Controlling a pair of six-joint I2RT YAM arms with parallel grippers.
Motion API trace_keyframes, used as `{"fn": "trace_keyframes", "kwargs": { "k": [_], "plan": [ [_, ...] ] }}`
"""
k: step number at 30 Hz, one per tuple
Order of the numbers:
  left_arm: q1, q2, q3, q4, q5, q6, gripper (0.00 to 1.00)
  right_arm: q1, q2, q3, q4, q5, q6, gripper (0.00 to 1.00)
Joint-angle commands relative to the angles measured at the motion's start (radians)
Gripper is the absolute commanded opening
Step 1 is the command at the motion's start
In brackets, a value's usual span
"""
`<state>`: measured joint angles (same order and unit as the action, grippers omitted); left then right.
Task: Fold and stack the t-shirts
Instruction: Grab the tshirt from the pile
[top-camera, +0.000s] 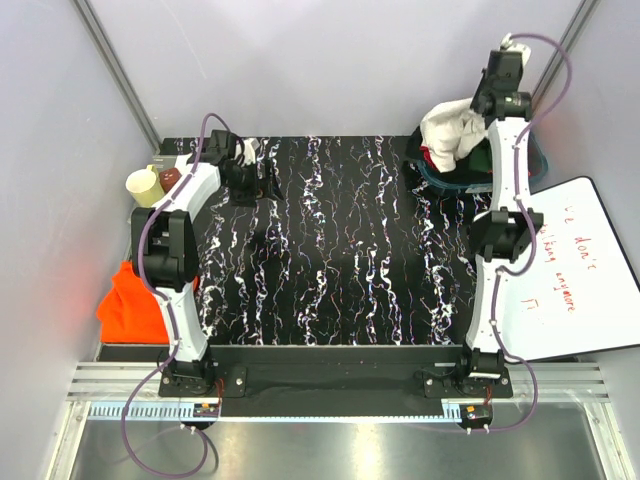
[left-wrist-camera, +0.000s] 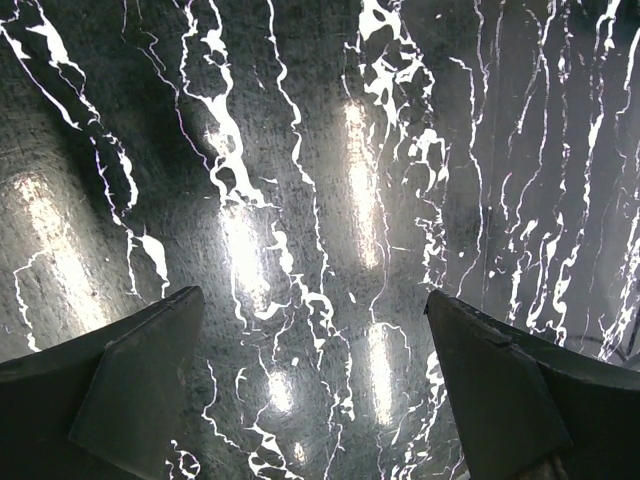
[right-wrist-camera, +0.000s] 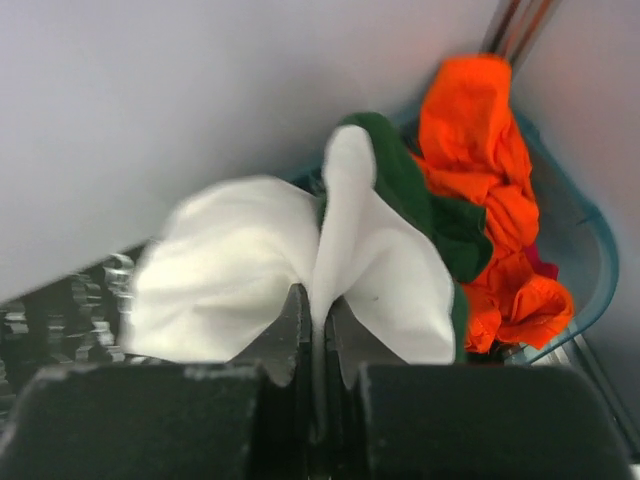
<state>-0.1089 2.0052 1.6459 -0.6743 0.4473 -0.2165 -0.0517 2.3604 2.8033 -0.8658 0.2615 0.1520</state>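
Observation:
My right gripper (right-wrist-camera: 318, 300) is shut on the cream t-shirt with dark green sleeves (right-wrist-camera: 380, 260) and holds it bunched up above the teal basket (right-wrist-camera: 590, 250) at the table's far right corner. In the top view the cream shirt (top-camera: 450, 130) hangs below the right gripper (top-camera: 483, 100). An orange t-shirt (right-wrist-camera: 480, 180) lies in the basket, with a bit of magenta under it. Another orange t-shirt (top-camera: 135, 300) lies on the table's near left corner. My left gripper (left-wrist-camera: 315, 330) is open and empty over the bare marbled table (left-wrist-camera: 300, 200), at the far left (top-camera: 262, 185).
A white board with red writing (top-camera: 565, 270) lies off the table's right edge. Cups (top-camera: 152, 184) stand at the far left corner. Grey walls close in the back and sides.

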Motion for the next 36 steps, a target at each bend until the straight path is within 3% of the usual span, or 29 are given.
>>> {"fn": "trace_keyframes", "kwargs": {
  "k": [1, 2, 4, 5, 9, 20, 28, 36],
  "plan": [
    [-0.003, -0.072, -0.004, 0.039, 0.037, -0.003, 0.99, -0.020, 0.105, 0.030, 0.042, 0.074, -0.012, 0.19],
    [-0.003, -0.074, -0.008, 0.041, 0.042, -0.001, 0.99, -0.025, 0.123, 0.030, 0.042, 0.079, -0.012, 0.47],
    [-0.003, -0.072, -0.009, 0.039, 0.042, -0.001, 0.99, -0.033, 0.131, 0.021, 0.050, 0.096, -0.009, 0.71],
    [-0.003, -0.072, -0.011, 0.039, 0.042, -0.001, 0.99, -0.036, 0.132, 0.021, 0.050, 0.096, -0.011, 0.78],
    [-0.003, -0.063, -0.009, 0.039, 0.045, -0.001, 0.99, -0.045, 0.111, 0.012, 0.051, 0.078, -0.006, 0.82],
    [-0.003, -0.042, -0.005, 0.039, 0.067, -0.004, 0.99, -0.034, 0.057, -0.037, 0.054, -0.118, 0.063, 0.84],
    [-0.003, -0.036, -0.005, 0.039, 0.068, 0.000, 0.99, 0.024, 0.106, -0.090, 0.050, -0.183, 0.067, 0.73],
    [-0.003, -0.029, -0.006, 0.039, 0.067, 0.002, 0.99, 0.046, 0.129, -0.102, 0.048, -0.206, 0.064, 0.74]
  ]
}}
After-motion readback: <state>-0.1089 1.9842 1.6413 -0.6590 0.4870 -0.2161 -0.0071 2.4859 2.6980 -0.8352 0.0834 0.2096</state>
